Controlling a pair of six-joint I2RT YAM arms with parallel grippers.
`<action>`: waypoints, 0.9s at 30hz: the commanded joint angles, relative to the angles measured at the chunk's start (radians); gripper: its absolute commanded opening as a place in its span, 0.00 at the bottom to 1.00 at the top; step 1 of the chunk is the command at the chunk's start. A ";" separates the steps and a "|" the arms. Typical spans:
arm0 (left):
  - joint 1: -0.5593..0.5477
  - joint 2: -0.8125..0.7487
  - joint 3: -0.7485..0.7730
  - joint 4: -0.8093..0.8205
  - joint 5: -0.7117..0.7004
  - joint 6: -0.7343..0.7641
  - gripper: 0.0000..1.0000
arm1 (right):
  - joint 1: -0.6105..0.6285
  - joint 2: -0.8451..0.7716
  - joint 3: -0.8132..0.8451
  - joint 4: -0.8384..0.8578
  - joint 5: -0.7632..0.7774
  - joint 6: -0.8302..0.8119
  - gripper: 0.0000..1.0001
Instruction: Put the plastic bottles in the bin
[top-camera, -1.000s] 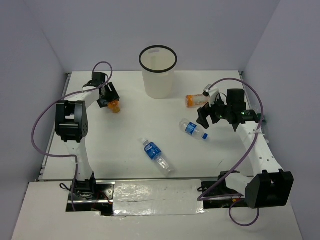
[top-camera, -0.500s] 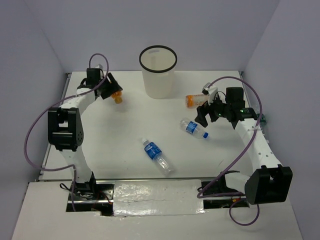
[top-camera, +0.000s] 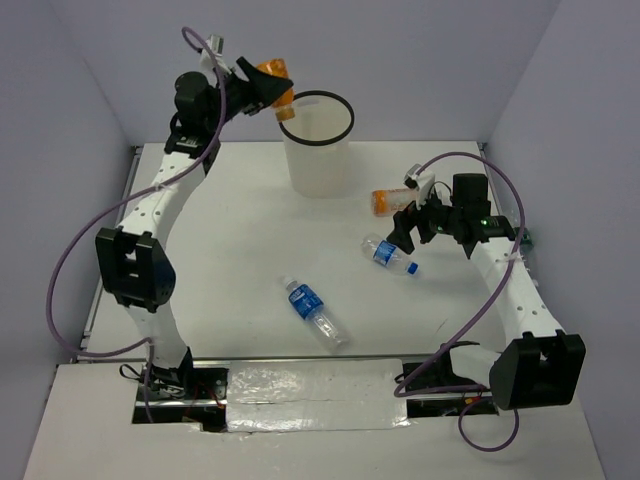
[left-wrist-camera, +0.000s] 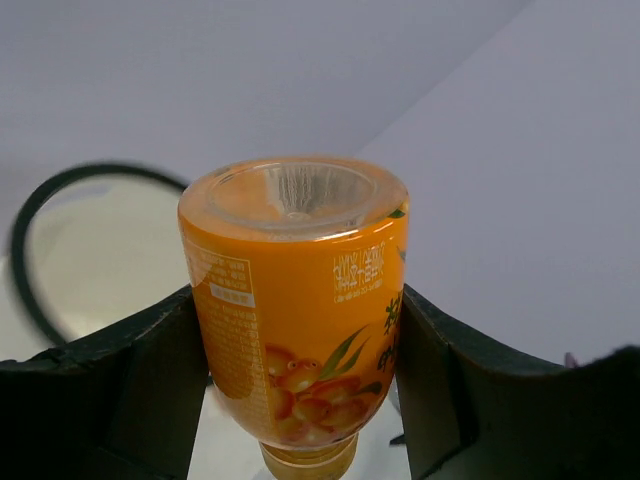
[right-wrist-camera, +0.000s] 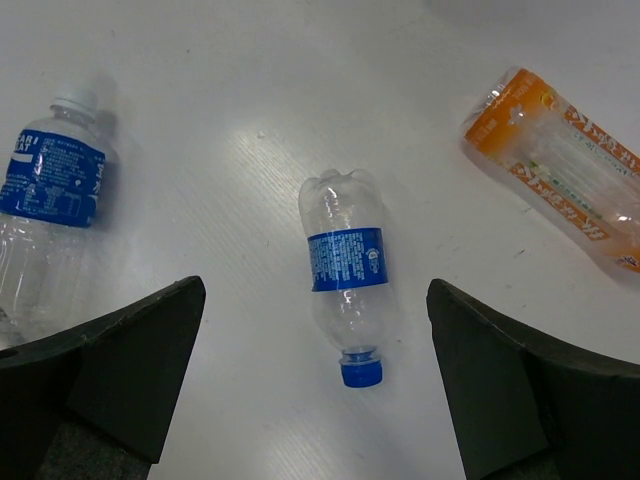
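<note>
Left gripper (top-camera: 262, 85) is clamped on the stubby orange bottle (left-wrist-camera: 295, 300), one finger on each side, and we see it held high, just at the upper left of the bin (top-camera: 316, 150) rim in the top view. The bottle's label shows orange berries with green leaves and small print we can't read. Right gripper (top-camera: 403, 228) is spread wide, gripping nothing, above the blue-capped clear bottle (right-wrist-camera: 345, 270); its blue label text is too small to read. The white-capped clear bottle (right-wrist-camera: 45, 180) lies to the left in the wrist view, its blue label partly reading "ARI". The longer orange bottle (right-wrist-camera: 560, 170) has a pale label and lies on the table (top-camera: 220, 260) near the bin.
</note>
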 joint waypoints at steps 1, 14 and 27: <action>-0.066 0.105 0.151 0.064 -0.052 0.002 0.00 | 0.005 -0.029 0.018 0.055 -0.037 0.026 0.99; -0.173 0.332 0.372 0.035 -0.410 0.160 0.78 | 0.007 -0.065 -0.002 0.072 -0.021 0.045 1.00; -0.169 0.272 0.409 -0.062 -0.391 0.205 0.99 | 0.005 0.061 0.074 -0.066 0.020 0.006 1.00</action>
